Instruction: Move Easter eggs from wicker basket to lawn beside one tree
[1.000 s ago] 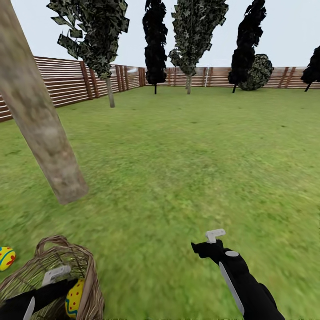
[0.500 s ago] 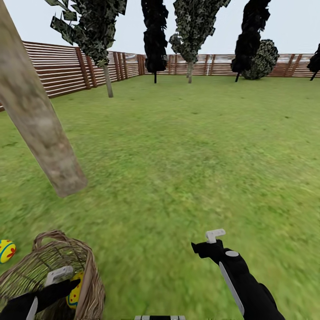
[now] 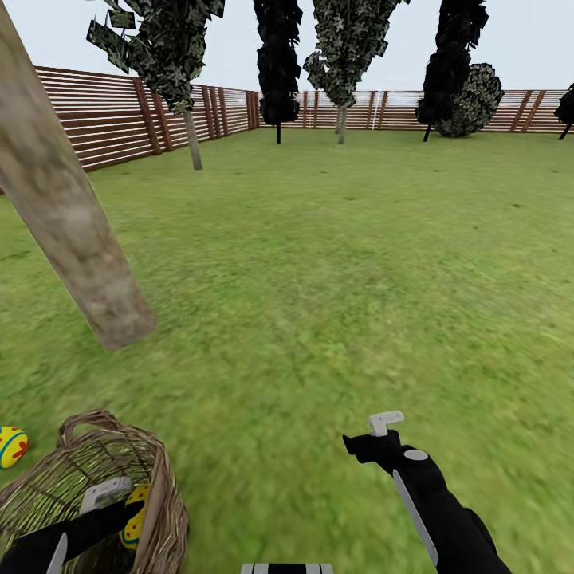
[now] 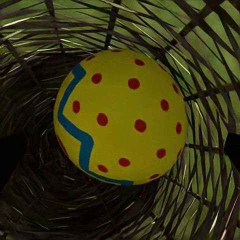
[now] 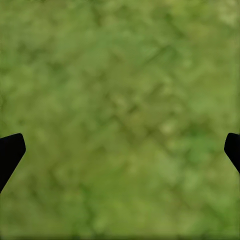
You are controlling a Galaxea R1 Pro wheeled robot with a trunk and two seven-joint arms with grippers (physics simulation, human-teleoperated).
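The wicker basket (image 3: 163,510) stands on the lawn (image 3: 319,279) at the lower left, and my left arm (image 3: 72,534) reaches down into it. Inside lies a yellow Easter egg (image 4: 120,117) with red dots and a blue zigzag, also glimpsed through the weave (image 3: 135,522). My left gripper (image 4: 120,150) is open, with a dark fingertip at each side of this egg. A second Easter egg (image 3: 12,446) rests on the grass left of the basket, near the pale leaning tree trunk (image 3: 72,231). My right gripper (image 5: 120,155) hangs open over bare grass.
My right arm (image 3: 430,502) sits at the lower right. A brown slat fence (image 3: 104,127) rings the garden. Dark cone-shaped trees (image 3: 279,64), two leafy ones (image 3: 171,48) and a round bush (image 3: 474,104) stand along the far side. Wide grass lies ahead.
The head view has tilted slightly, so the whole picture shifted upward. Relative to the basket rim, my left arm has sunk a little deeper inside. The right arm has held still.
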